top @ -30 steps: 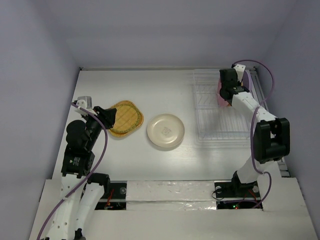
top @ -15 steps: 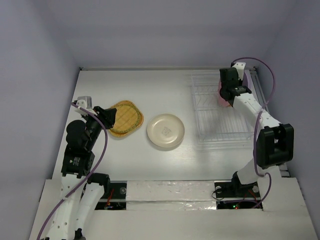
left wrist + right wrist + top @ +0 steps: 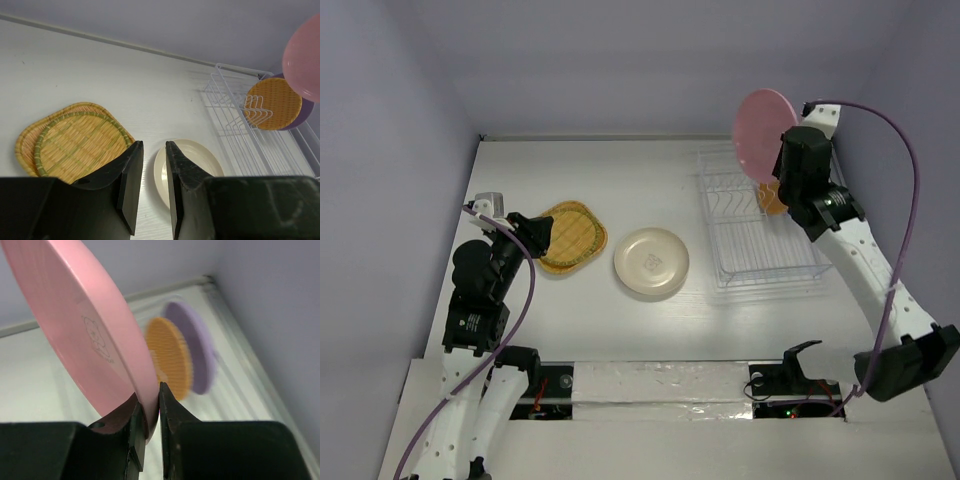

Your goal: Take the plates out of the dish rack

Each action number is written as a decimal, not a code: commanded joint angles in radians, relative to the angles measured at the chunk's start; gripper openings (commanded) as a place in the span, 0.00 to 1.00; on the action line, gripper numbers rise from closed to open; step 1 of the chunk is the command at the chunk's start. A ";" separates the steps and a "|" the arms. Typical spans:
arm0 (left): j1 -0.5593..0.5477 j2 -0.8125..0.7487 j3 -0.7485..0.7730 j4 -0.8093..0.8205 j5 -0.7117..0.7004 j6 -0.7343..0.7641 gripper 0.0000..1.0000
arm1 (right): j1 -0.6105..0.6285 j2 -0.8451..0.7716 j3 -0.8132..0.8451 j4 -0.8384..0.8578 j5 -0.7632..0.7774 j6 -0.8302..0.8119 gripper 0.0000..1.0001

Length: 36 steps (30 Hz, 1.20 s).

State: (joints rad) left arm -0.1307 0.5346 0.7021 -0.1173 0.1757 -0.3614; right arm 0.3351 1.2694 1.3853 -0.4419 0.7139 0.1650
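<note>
Status: unloading is partly complete. Three plates lie flat on the table (image 3: pixel 650 180), well apart from the dish rack (image 3: pixel 750 245): the yellowish plate (image 3: pixel 80 145) stacked on the tan-orange plate (image 3: pixel 25 145), and the cream plate (image 3: pixel 651 262) just beside them to the right. The pink plate (image 3: pixel 767 135) is clear of the rack, held on edge in the air above its far end. The right gripper (image 3: pixel 147 410) is clamped on the lower rim of that plate, one finger on each face, with no gap visible at the contact. Two plates are left in the rack: the orange plate (image 3: pixel 272 103), upright among the slot prongs, and the purple plate (image 3: pixel 197 347) directly behind it. The left gripper (image 3: pixel 150 165) hovers near the stacked pair; its fingers stand a narrow slot apart with nothing between them. Judged remaining work: set the pink plate down on the table, then extract the orange and purple plates in turn. About half of the load appears to be out
</note>
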 commanded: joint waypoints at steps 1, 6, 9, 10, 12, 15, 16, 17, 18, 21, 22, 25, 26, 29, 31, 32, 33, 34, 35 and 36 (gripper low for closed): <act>0.005 0.002 0.031 0.044 0.007 -0.001 0.22 | 0.067 -0.067 -0.063 0.103 -0.247 0.062 0.00; 0.005 -0.002 0.033 0.041 0.002 0.002 0.23 | 0.120 -0.096 -0.236 0.180 -0.649 0.123 0.00; 0.005 -0.001 0.031 0.042 0.002 0.001 0.23 | 0.145 -0.094 -0.354 0.247 -0.838 0.145 0.00; 0.005 -0.001 0.031 0.042 0.004 0.001 0.23 | 0.145 -0.094 -0.382 0.281 -0.875 0.151 0.00; 0.005 0.001 0.031 0.044 0.007 0.001 0.23 | 0.154 -0.088 -0.440 0.304 -0.956 0.156 0.00; 0.005 -0.004 0.031 0.042 0.008 0.001 0.23 | 0.163 -0.047 -0.482 0.327 -0.984 0.162 0.00; 0.005 -0.004 0.031 0.044 0.007 0.001 0.23 | 0.163 -0.035 -0.486 0.330 -0.984 0.163 0.00; 0.005 -0.002 0.031 0.044 0.007 0.001 0.23 | 0.173 -0.024 -0.489 0.333 -0.975 0.165 0.00; 0.005 -0.002 0.031 0.044 0.010 0.001 0.23 | 0.173 -0.015 -0.494 0.345 -0.967 0.166 0.00; 0.014 -0.001 0.030 0.047 0.018 -0.001 0.23 | 0.194 0.024 -0.497 0.359 -0.952 0.180 0.00; 0.014 -0.001 0.028 0.047 0.016 -0.001 0.23 | 0.206 0.034 -0.490 0.365 -0.947 0.183 0.02; 0.014 0.002 0.028 0.048 0.018 0.001 0.23 | 0.232 0.080 -0.470 0.345 -0.906 0.179 0.05; 0.014 0.002 0.028 0.048 0.019 0.002 0.23 | 0.243 0.091 -0.457 0.339 -0.889 0.177 0.05; 0.014 0.001 0.030 0.048 0.021 0.001 0.23 | 0.252 0.123 -0.442 0.318 -0.857 0.171 0.08; 0.014 0.001 0.028 0.048 0.021 0.002 0.23 | 0.262 0.134 -0.440 0.312 -0.843 0.171 0.13; 0.014 -0.001 0.028 0.048 0.021 0.001 0.23 | 0.262 0.139 -0.440 0.312 -0.838 0.171 0.17; 0.014 -0.001 0.028 0.048 0.022 0.002 0.23 | 0.262 0.140 -0.440 0.312 -0.841 0.171 0.21; 0.014 -0.002 0.028 0.048 0.022 0.001 0.23 | 0.262 0.145 -0.440 0.310 -0.847 0.172 0.26; 0.014 -0.001 0.028 0.048 0.024 0.001 0.23 | 0.262 0.148 -0.437 0.307 -0.847 0.171 0.36; 0.014 -0.002 0.028 0.048 0.025 0.001 0.23 | 0.262 0.151 -0.434 0.304 -0.843 0.172 0.41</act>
State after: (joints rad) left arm -0.1223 0.5346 0.7021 -0.1169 0.1837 -0.3614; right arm 0.5907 1.4216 0.8932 -0.1749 -0.1490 0.3378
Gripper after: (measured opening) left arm 0.229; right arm 0.365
